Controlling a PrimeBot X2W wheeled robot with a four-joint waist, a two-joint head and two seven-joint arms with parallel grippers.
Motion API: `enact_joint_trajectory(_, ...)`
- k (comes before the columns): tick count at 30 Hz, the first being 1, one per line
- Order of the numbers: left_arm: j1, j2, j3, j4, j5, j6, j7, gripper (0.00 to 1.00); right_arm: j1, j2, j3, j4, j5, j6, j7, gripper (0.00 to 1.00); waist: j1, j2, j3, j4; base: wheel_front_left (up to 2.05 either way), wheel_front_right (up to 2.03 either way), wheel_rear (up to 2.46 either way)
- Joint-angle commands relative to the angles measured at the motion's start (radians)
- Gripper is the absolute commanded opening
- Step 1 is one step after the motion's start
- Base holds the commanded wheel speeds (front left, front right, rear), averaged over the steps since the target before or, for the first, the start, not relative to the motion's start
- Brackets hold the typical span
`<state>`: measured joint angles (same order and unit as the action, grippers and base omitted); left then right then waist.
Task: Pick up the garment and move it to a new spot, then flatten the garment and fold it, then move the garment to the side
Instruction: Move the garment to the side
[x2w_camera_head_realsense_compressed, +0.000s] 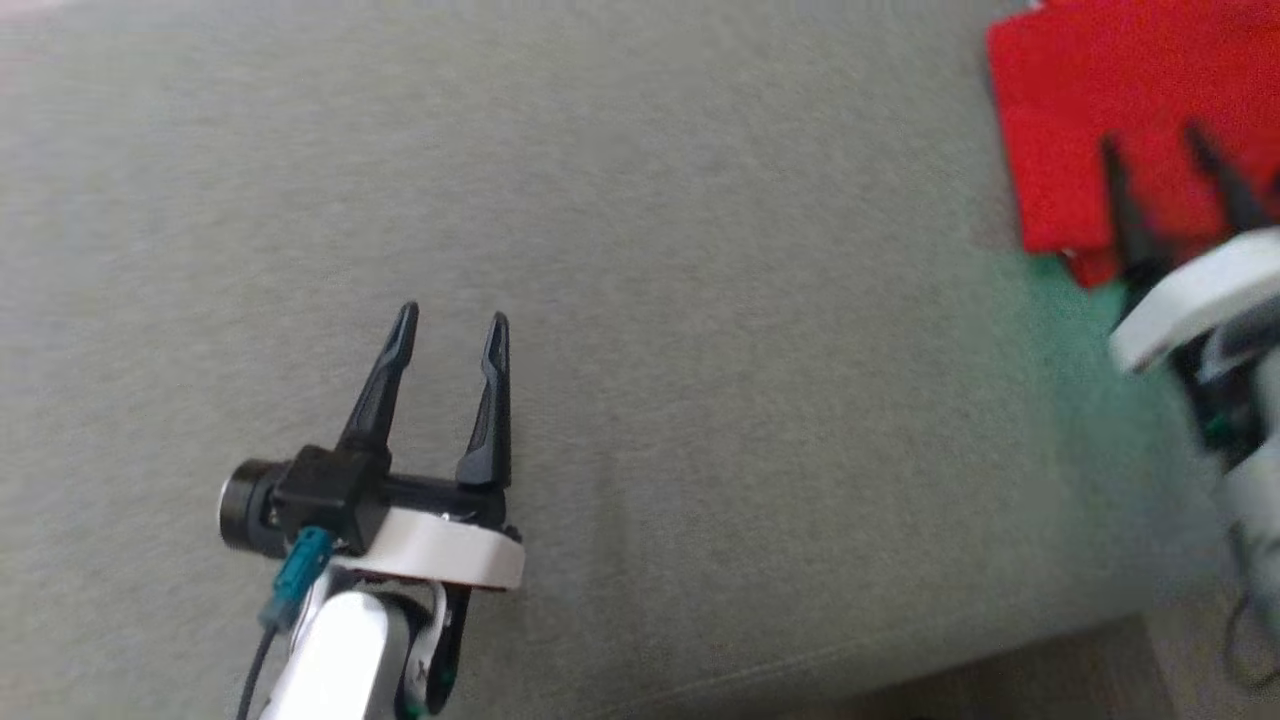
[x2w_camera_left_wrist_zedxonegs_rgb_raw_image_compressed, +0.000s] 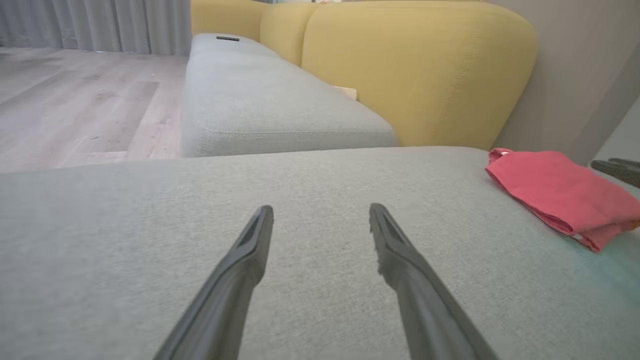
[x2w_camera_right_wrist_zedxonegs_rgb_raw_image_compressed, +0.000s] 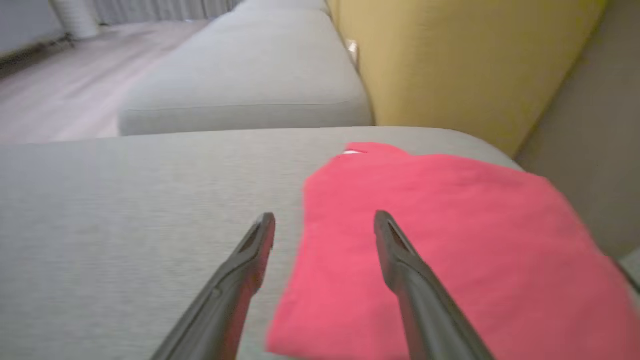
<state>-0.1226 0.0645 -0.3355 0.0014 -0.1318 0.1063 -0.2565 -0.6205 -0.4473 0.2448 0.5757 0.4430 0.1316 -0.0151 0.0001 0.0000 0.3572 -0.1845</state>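
Note:
The garment (x2w_camera_head_realsense_compressed: 1120, 110) is a red cloth folded into a flat stack at the far right of the grey cushion (x2w_camera_head_realsense_compressed: 700, 250). It also lies at the right edge of the left wrist view as the garment (x2w_camera_left_wrist_zedxonegs_rgb_raw_image_compressed: 560, 192) and fills the lower right of the right wrist view as the garment (x2w_camera_right_wrist_zedxonegs_rgb_raw_image_compressed: 440, 240). My right gripper (x2w_camera_head_realsense_compressed: 1155, 150) hovers over the cloth's near edge, blurred, jaws apart and empty. In its own view the right gripper (x2w_camera_right_wrist_zedxonegs_rgb_raw_image_compressed: 325, 220) straddles the cloth's left edge. My left gripper (x2w_camera_head_realsense_compressed: 455, 320) stands open over bare cushion, far left of the cloth, seen also as the left gripper (x2w_camera_left_wrist_zedxonegs_rgb_raw_image_compressed: 320, 212).
A mustard-yellow backrest (x2w_camera_left_wrist_zedxonegs_rgb_raw_image_compressed: 415, 65) rises behind the cushion, and a second grey seat cushion (x2w_camera_left_wrist_zedxonegs_rgb_raw_image_compressed: 260, 100) extends beyond it. Wooden floor (x2w_camera_left_wrist_zedxonegs_rgb_raw_image_compressed: 75, 100) lies to the left with grey curtains behind. The cushion's front edge (x2w_camera_head_realsense_compressed: 900, 660) runs along the bottom of the head view.

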Motion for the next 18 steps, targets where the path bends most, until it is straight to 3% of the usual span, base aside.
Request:
enact_joint_trajectory(1,0.011,-0.005,0.039,-0.019,-0.011,0.004,-0.005,1.0,0.035,0.005,0.008,-0.054,0.006,-0.001,-0.022,1.0,-0.0001,0.0,-0.085,0.088,0.0,0.0,0.0)
enact_joint_trajectory(4,0.03,-0.011,0.057,0.022,-0.052,0.009,-0.005,1.0,0.163,0.074,0.001,-0.112,-0.008,-0.001,-0.102,1.0,-0.0001,0.0,-0.155,0.16,0.0,0.0,0.0)
enact_joint_trajectory(9,0.063,-0.014,0.087,0.079,-0.095,-0.003,-0.005,1.0,0.283,0.168,-0.027,-0.121,-0.084,-0.001,-0.221,1.0,-0.0001,0.0,-0.238,0.225,0.0,0.0,0.0)
enact_joint_trajectory(14,0.129,-0.014,0.124,0.068,-0.076,-0.012,-0.005,1.0,0.396,0.259,-0.054,-0.193,-0.182,-0.001,-0.246,1.0,-0.0001,0.0,-0.32,0.254,0.0,0.0,0.0)
enact_joint_trajectory(18,0.191,-0.014,0.14,0.025,-0.037,-0.019,-0.005,1.0,0.516,0.283,-0.05,-0.308,-0.251,-0.001,-0.246,1.0,-0.0001,0.0,-0.362,0.278,0.0,0.0,0.0)
